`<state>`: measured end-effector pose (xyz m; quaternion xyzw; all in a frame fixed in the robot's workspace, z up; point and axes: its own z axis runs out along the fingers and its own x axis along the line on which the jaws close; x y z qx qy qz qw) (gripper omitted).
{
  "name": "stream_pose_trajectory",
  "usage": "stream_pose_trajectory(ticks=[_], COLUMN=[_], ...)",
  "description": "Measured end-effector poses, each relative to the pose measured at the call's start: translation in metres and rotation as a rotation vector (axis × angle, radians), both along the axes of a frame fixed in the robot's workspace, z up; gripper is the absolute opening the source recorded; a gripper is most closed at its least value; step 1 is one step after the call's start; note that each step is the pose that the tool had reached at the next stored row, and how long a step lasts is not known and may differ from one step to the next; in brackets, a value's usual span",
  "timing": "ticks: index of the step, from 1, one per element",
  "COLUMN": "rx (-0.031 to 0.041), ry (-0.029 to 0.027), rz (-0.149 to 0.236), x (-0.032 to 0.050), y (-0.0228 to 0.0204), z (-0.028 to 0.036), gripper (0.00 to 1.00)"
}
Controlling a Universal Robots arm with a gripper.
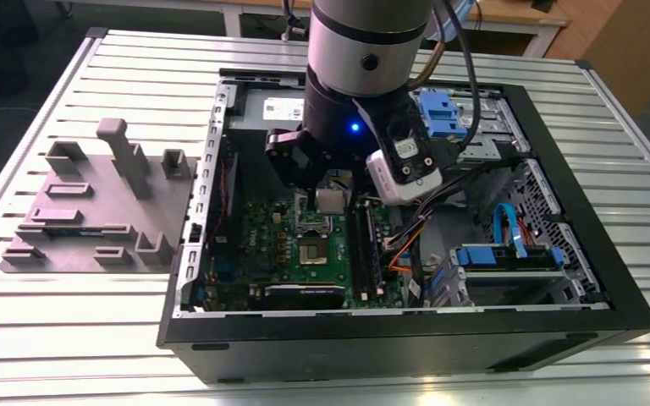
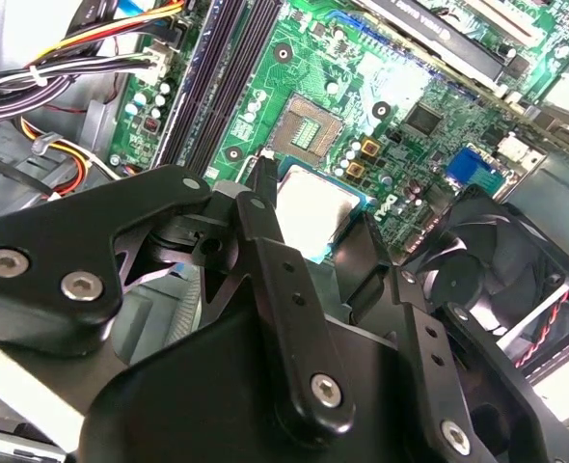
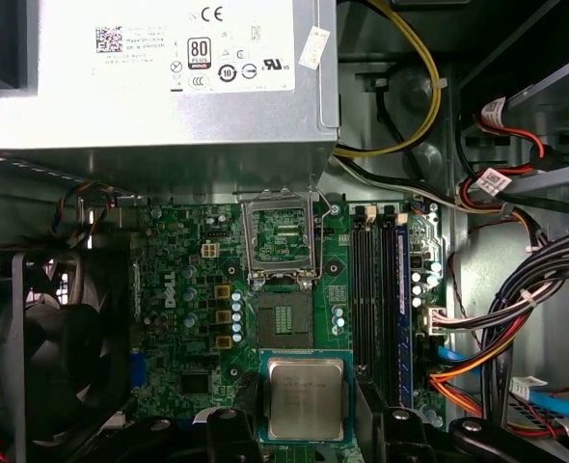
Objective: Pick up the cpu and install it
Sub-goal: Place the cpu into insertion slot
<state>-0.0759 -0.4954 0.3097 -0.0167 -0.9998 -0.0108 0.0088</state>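
Cpu (image 3: 306, 395) sits clamped between the gripper's (image 3: 309, 429) two black fingers (image 2: 265, 217), its metal top facing the wrist cameras, held above the green motherboard (image 3: 183, 289) inside the open computer case (image 1: 415, 338). Just beyond it lies the bare socket (image 3: 284, 319), then its raised bracket (image 3: 283, 236), then the grey power supply (image 3: 169, 106).

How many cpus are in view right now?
1. The cpu is in the gripper, held over the motherboard beside the empty socket. Others could be hidden under the power supply.
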Motion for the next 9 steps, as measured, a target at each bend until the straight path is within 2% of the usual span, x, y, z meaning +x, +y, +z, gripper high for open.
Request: stream_pose_trajectory(ticks=[9], rx=[-0.0001], ry=[-0.0001], rz=[0.000], x=[0.0000], y=[0.0000], z=[-0.0005], gripper=[0.47])
